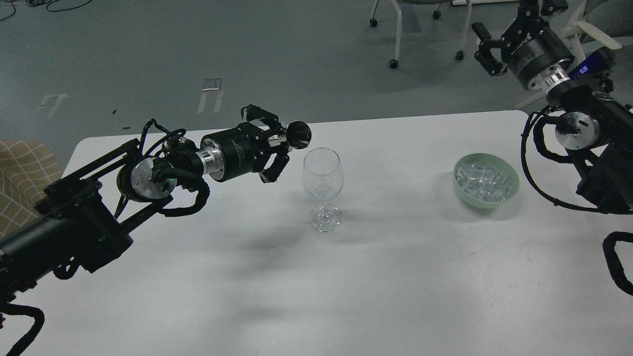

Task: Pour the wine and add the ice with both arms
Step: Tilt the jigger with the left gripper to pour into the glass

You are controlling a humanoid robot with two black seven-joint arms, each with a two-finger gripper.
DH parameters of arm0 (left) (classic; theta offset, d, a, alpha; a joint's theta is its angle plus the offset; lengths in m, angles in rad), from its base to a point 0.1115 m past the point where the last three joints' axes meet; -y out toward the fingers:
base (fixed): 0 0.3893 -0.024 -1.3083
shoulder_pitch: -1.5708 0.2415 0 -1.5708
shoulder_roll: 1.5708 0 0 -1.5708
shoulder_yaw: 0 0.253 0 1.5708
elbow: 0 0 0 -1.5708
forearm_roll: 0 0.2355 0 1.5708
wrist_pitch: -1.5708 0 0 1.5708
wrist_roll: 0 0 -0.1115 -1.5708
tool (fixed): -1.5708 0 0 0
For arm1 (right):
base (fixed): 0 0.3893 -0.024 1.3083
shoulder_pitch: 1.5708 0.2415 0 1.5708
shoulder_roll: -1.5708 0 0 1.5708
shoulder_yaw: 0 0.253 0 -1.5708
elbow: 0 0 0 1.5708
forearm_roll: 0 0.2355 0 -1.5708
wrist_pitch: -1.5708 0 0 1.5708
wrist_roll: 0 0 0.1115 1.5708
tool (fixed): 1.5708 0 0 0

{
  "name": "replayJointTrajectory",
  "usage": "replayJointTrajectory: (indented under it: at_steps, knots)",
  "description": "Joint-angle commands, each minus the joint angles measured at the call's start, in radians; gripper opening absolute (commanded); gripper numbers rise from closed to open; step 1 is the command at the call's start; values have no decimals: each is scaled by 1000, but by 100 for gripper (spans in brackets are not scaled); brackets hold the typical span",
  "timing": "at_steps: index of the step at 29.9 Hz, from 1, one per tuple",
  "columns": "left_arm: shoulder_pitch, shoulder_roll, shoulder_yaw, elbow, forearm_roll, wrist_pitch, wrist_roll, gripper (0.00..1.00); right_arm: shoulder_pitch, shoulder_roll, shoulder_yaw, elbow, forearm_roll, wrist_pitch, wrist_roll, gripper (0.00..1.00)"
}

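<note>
A clear wine glass (322, 185) stands upright at the middle of the white table (395, 277). Any wine in it is too faint to tell. My left gripper (278, 143) is just left of the glass rim, lying sideways and shut on a small shiny metal cup (299, 134), tipped so its open mouth is near the rim. A pale green bowl (512, 190) at the right holds many clear ice cubes (484, 179). My right gripper (487, 49) is raised high beyond the table's far right corner, open and empty, well above and behind the bowl.
The table's far edge runs behind the glass and the bowl. Chair legs on castors (394, 62) stand on the grey floor beyond. A tan checked cushion (22, 178) lies past the table's left edge. My right arm's cables (536, 158) hang by the bowl's right side.
</note>
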Motion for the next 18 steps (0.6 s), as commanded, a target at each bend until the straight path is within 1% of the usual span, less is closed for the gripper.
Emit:
replayJointTrajectory:
  at_steps: [1, 4, 18]
  knots:
    - [1, -6, -1, 0, 26, 2, 0, 7, 0, 0, 0, 0, 0, 0, 0, 100]
    - [2, -12, -2, -3, 74, 2, 1, 7, 2, 0, 0, 0, 0, 0, 0, 100]
    - [-1, -3, -1, -5, 91, 3, 0, 7, 0, 0, 0, 0, 0, 0, 0, 100]
